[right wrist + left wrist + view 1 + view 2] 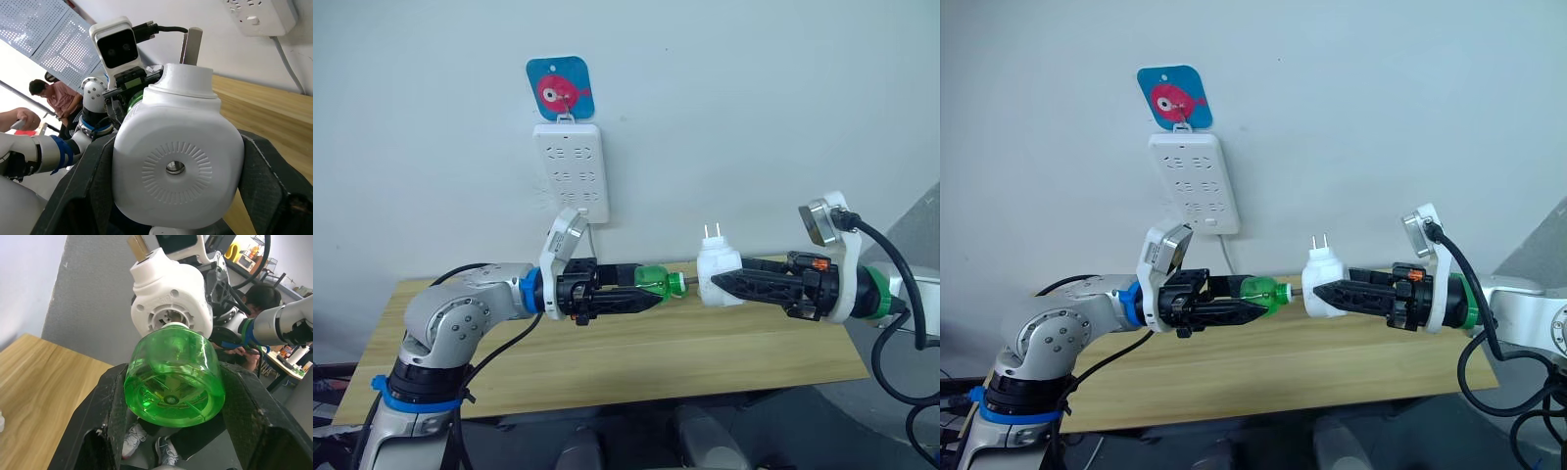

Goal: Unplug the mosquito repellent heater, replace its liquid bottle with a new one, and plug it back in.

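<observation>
Your left gripper [641, 291] grasps the green liquid bottle [656, 281]; your right gripper [722, 282] clamps the mosquito repellent heater [717, 273], prongs up. Both meet above the table [636, 352], below the wall power strip [571, 170].

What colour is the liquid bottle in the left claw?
Translucent green; the bottle shows best in the left wrist view.
</observation>
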Tool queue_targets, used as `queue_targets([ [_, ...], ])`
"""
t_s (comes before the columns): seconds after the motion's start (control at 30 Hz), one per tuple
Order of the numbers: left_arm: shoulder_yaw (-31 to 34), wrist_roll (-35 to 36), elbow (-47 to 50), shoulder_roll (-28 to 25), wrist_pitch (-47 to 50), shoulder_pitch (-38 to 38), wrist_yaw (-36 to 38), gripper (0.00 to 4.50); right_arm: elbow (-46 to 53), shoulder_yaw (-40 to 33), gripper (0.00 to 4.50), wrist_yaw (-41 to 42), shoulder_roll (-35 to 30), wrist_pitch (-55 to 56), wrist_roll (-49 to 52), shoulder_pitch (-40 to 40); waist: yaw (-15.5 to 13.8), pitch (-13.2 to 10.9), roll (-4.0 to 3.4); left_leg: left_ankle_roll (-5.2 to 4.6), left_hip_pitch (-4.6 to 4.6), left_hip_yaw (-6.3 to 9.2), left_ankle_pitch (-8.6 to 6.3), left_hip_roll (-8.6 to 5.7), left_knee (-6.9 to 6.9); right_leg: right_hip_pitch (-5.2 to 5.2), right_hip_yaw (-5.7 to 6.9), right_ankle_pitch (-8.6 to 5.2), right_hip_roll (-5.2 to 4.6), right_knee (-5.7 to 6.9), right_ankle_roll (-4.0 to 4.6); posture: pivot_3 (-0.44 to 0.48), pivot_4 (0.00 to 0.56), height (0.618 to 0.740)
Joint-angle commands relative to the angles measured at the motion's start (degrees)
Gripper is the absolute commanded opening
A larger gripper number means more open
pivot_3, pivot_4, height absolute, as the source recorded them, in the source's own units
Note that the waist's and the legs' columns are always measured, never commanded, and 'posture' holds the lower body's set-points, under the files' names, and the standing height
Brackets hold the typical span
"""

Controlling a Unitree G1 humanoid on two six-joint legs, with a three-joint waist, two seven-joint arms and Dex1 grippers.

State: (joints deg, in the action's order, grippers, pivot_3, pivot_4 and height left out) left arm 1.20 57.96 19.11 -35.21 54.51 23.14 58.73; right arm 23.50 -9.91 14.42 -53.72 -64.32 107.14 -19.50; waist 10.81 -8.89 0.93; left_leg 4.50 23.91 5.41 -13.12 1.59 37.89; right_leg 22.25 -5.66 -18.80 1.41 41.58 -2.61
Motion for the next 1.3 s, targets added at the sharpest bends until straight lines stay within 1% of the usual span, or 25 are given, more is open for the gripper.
queue_targets([
  [0.03,-0.25,-0.51,0.05,-0.37,-1.21,0.93,1.51,2.36,1.43,-0.29,3.04,1.26,-1.16,1.32,2.59,-0.08,-0.04,0.00,0.00,0.00,0.00,0.00,0.00,0.00,0.00,0.00,0.01,0.00,0.00,0.00,0.00,-0.184,0.069,0.692],
  [0.53,-1.23,-1.25,0.13,0.37,-1.15,1.52,2.80,2.36,1.93,0.91,3.04,0.60,-2.07,3.17,3.28,0.02,-0.09,0.00,0.00,0.00,0.00,0.00,0.00,0.00,0.01,0.00,0.00,0.00,0.00,0.00,0.00,-0.182,0.069,0.692],
  [1.3,-2.33,-1.85,-0.36,2.80,-1.20,2.76,2.22,2.36,3.12,2.64,3.04,-0.38,-1.44,4.32,2.44,-0.19,-0.11,0.00,0.00,0.00,0.00,0.00,0.00,0.00,0.01,0.00,0.00,0.00,0.00,0.00,0.00,-0.185,0.068,0.692],
])
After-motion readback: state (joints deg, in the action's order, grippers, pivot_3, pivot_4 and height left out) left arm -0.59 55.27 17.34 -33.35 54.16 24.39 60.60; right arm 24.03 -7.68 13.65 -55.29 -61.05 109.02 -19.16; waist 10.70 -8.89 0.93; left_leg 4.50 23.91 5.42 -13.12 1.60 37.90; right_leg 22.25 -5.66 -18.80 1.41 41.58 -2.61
